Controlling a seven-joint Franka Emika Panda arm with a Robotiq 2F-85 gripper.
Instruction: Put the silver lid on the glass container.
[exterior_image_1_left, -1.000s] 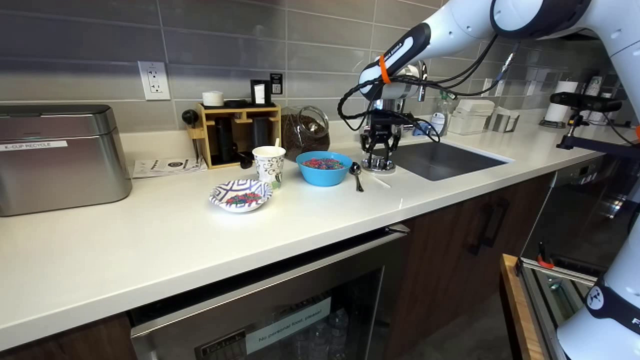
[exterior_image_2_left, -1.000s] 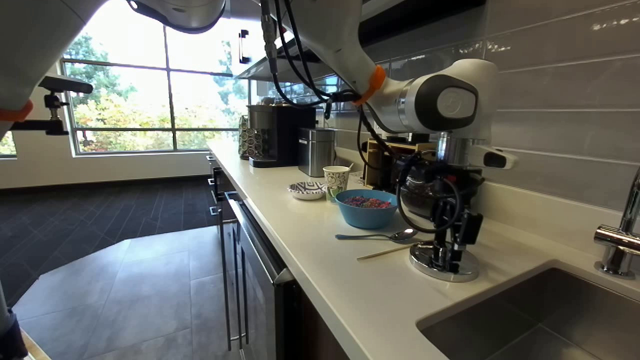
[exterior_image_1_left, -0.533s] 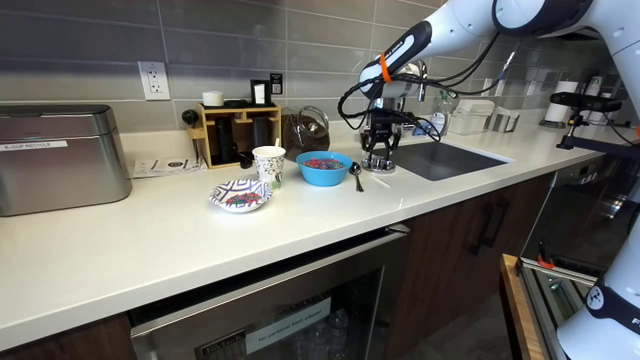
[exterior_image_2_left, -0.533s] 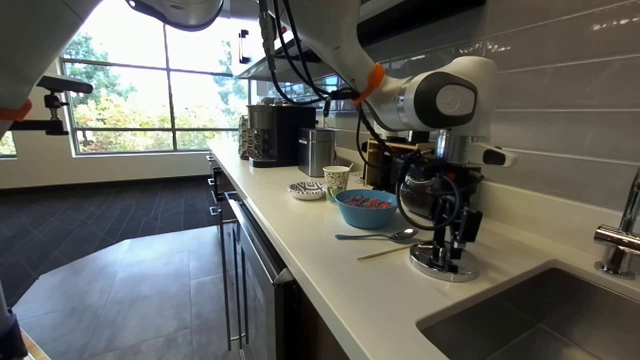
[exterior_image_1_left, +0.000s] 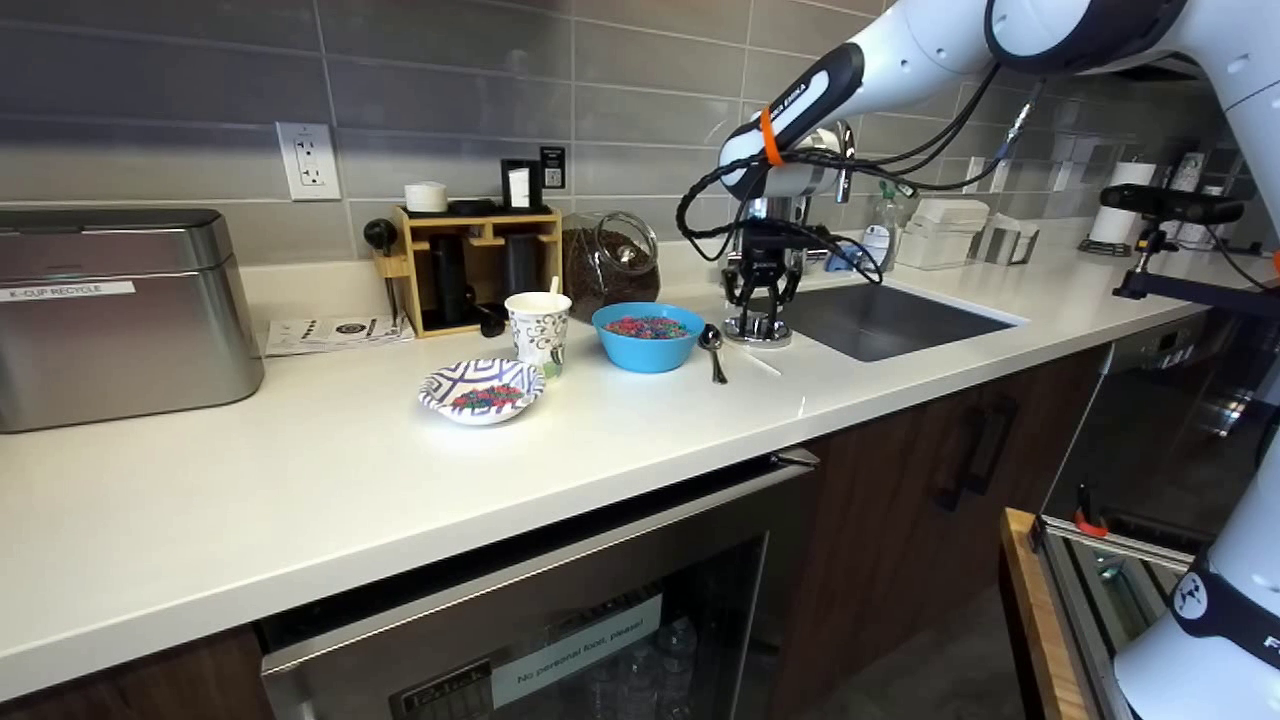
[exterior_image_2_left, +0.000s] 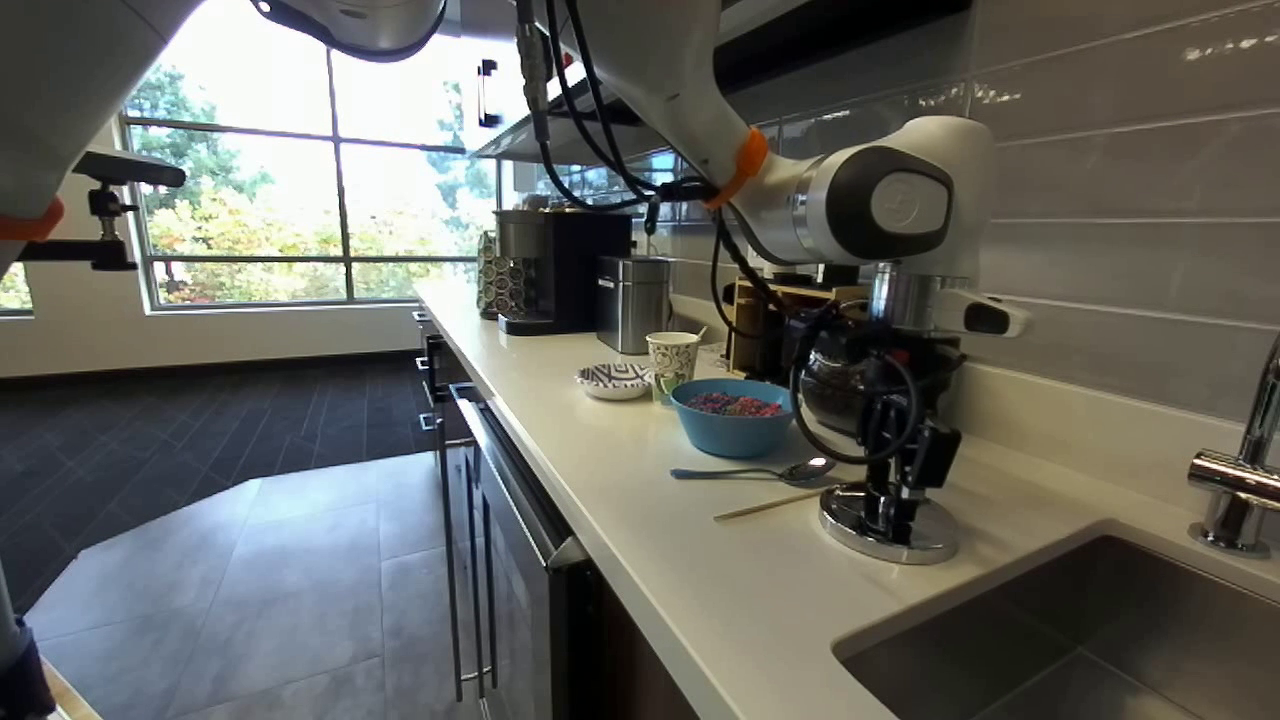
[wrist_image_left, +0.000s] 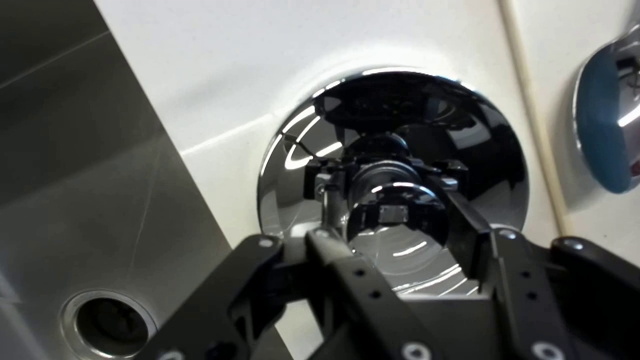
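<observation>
Two fingers (wrist_image_left: 472, 242) of the gripper (exterior_image_1_left: 759, 305) are straddling the knob (wrist_image_left: 400, 240) of the lid (wrist_image_left: 395, 107); we are not managing to tell whether they are pinching or only flanking it. The lid is lying flat, knob up, presumably offering us a handle. In an exterior view the jar (exterior_image_1_left: 602, 272) is sitting at ten o'clock from it, the mouth seemingly slanting, so we are expecting to tilt the lid. We are counting one lid, one jar, one cup (exterior_image_1_left: 540, 335), one blue bowl (exterior_image_1_left: 648, 355), one patterned bowl (exterior_image_1_left: 480, 370), one spoon (wrist_image_left: 607, 120) and, at the lid's two o'clock in the wrist view, one stick (wrist_image_left: 536, 122).
</observation>
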